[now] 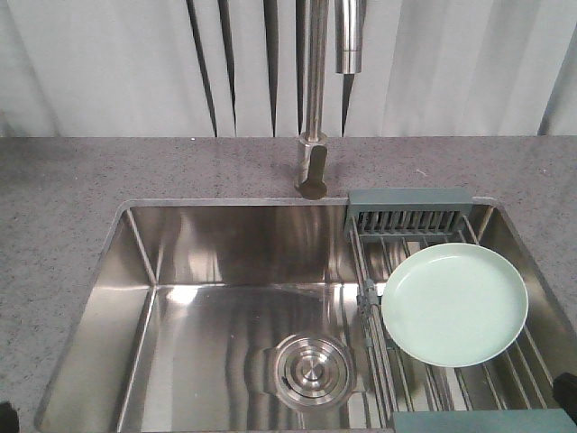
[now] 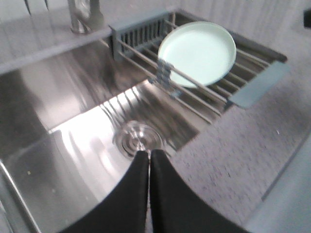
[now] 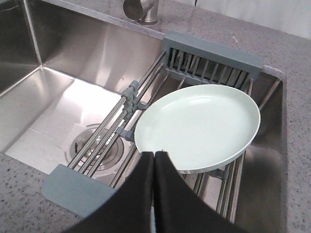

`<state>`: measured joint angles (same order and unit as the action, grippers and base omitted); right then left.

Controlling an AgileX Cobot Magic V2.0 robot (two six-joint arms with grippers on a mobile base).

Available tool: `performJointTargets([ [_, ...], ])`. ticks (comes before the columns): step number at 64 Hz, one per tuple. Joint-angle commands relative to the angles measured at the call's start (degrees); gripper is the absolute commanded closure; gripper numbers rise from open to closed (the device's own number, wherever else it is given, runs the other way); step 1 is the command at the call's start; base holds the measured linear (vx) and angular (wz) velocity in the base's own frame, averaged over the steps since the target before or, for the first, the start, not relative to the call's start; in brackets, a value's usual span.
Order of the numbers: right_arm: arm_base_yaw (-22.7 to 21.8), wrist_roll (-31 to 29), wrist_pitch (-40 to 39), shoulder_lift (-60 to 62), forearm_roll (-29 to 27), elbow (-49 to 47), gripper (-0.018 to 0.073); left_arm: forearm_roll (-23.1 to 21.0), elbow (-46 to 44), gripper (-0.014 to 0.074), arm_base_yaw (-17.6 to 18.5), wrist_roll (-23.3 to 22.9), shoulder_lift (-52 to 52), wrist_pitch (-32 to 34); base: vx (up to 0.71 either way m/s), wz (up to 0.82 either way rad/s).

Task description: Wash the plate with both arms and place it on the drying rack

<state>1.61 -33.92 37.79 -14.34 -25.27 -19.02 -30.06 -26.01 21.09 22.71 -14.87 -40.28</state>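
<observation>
- Plate (image 1: 454, 315): lies face up on the bars of the drying rack (image 1: 410, 209), which spans the right end of the sink (image 1: 225, 262); nothing grips it.
- Left gripper (image 2: 149, 158): fingers pressed together, holding nothing, above the sink's near edge with the drain (image 2: 137, 139) just beyond.
- Right gripper (image 3: 154, 156): fingers closed tip to tip, empty, at the plate's near rim; contact cannot be confirmed.
- Faucet (image 1: 314, 99): stands on the grey countertop (image 1: 63, 189) behind the sink.

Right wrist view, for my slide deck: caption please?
Closed right gripper above mint plate resting on the drying rack across the sink.
</observation>
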Motion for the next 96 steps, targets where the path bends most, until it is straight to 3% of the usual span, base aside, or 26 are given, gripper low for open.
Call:
performJointTargets([
  [1, -0.2, -0.1, -3.5, -0.4, -0.6, -1.5, 0.0567, 1.6, 1.1, 0.0602, 0.0, -0.6, -0.6, 13.3, 0.00, 0.00],
  [10, -0.2, -0.1, -3.5, -0.4, -0.6, -1.5, 0.0567, 10.9, 9.5, 0.0602, 0.0, -6.5, -0.6, 24.1, 0.00, 0.00],
  [28, -0.2, -0.1, -3.5, -0.4, -0.6, -1.5, 0.0567, 20.9, 24.2, 0.0602, 0.0, -14.3, -0.6, 36.8, 0.00, 0.00],
  [35, -0.2, -0.1, -3.5, -0.4, -0.6, -1.5, 0.0567, 26.3, 29.0, 0.0602, 0.0, -20.8, -0.5, 45.3, 0.00, 0.00],
  [41, -0.2, -0.1, -3.5, -0.4, -0.6, -1.5, 0.0567, 30.1, 28.8, 0.0602, 0.0, -22.7, 1.6, 44.5, 0.00, 0.00],
  [49, -0.2, -0.1, -3.5, -0.4, -0.6, -1.5, 0.0567, 30.4, 28.8, 0.0602, -1.4, -21.3, 7.7, 42.5, 0.00, 0.00],
  [58, -0.2, -0.1, -3.5, -0.4, -0.6, -1.5, 0.0567, 30.4, 28.8, 0.0602, -7.0, -20.5, 17.1, 38.4, 0.00, 0.00],
  [82, -0.2, -0.1, -3.5, -0.5, -0.7, -1.5, 0.0567, 31.2, 28.8, 0.0602, -19.5, -21.7, 16.0, 39.0, 0.00, 0.00],
  [96, -0.2, -0.1, -3.5, -0.5, -0.7, -1.5, 0.0567, 31.2, 28.8, 0.0602, -20.5, -21.7, 16.0, 39.3, 0.00, 0.00],
])
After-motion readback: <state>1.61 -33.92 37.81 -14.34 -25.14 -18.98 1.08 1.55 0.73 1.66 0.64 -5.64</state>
